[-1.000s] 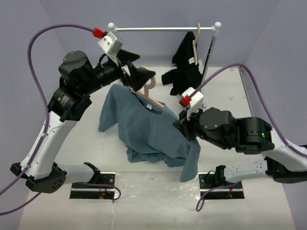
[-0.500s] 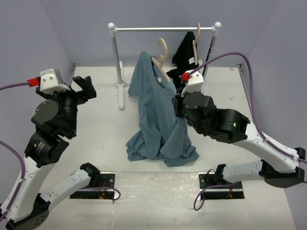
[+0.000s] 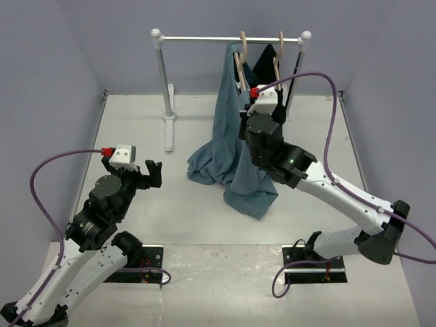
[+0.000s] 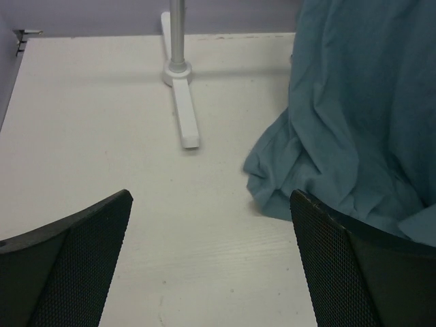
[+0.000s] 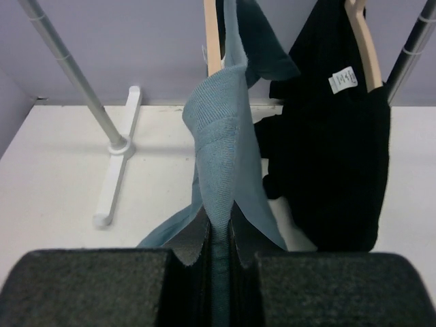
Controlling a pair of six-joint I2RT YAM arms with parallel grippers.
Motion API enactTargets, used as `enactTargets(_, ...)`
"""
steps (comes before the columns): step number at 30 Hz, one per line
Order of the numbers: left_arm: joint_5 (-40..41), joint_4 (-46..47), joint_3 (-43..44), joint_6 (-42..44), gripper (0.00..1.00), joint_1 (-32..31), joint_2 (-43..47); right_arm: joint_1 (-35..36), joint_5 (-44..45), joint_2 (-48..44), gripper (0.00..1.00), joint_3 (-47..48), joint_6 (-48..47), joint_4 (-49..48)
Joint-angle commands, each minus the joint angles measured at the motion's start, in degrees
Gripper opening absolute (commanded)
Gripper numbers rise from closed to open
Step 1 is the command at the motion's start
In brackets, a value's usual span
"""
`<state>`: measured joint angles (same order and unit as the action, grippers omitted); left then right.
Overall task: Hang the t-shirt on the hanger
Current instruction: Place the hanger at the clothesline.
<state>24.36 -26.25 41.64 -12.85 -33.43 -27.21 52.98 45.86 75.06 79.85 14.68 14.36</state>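
The blue-grey t-shirt [image 3: 230,146] hangs from the pale wooden hanger [image 3: 239,56], whose hook is up at the rail [image 3: 204,40]. Its lower part lies bunched on the table. My right gripper [image 3: 246,116] is just below the hanger and shut on a ribbed fold of the t-shirt [image 5: 225,129]. In the right wrist view the cloth runs up from the right gripper [image 5: 219,235] to the hanger [image 5: 212,41]. My left gripper [image 3: 131,172] hangs low at the near left, open and empty. In its own view the left gripper [image 4: 211,197] faces bare table and the rack's foot, with the t-shirt's heap [image 4: 340,136] off to the right.
A black garment [image 3: 262,68] on a second wooden hanger [image 3: 278,58] hangs just right of the t-shirt, close to my right arm. The rack's left post [image 3: 162,75] and white foot [image 3: 168,133] stand between the two arms. Purple walls close in both sides.
My right arm has carried the hanger and t-shirt back to the rail. The left arm let go earlier and has drawn back low toward the near left.
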Motion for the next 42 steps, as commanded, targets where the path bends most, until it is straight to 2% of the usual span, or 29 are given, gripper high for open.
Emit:
enactTargets(1, -2.3, 4.4, -2.8, 1.1, 1.0, 0.1, 3.8, -0.5, 3.9, 1.8, 0.0, -1.2, 1.0, -19.2)
enactTargets(4, -2.8, 3.8, -3.8, 1.1, 1.0, 0.0, 4.2, -0.1, 4.3, 4.0, 0.0, -1.3, 0.7, -20.6)
enactTargets(7, -4.8, 3.6, -4.2, 0.8, 1.0, 0.1, 4.7, -1.1, 3.6, 8.8, 0.0, -1.1, -3.1, -27.0)
enactTargets(13, -5.2, 4.0, -4.9, 0.9, 1.0, 0.1, 5.6, -7.1, -2.5, 18.2, 0.0, 8.6, -2.9, -25.0)
enactTargets(23, -8.7, 4.7, -5.1, 1.8, 1.0, 0.1, 4.3, -10.4, -3.5, 27.9, 0.0, 17.5, -0.5, -21.2)
enactTargets(28, -7.7, 4.7, -5.5, 1.5, 1.0, 0.1, 4.7, -11.3, -5.2, 30.4, 0.0, 16.1, 1.9, -20.5)
enactTargets(33, -0.3, 2.1, -4.2, -1.0, 1.0, 0.1, 1.1, -11.3, -5.1, 32.8, 0.0, 15.6, 3.7, -19.4)
enactTargets(42, -1.3, 2.2, -4.5, -1.3, 1.0, 0.1, -0.1, -11.3, -5.3, 32.2, 0.01, 12.2, 8.2, -18.4)
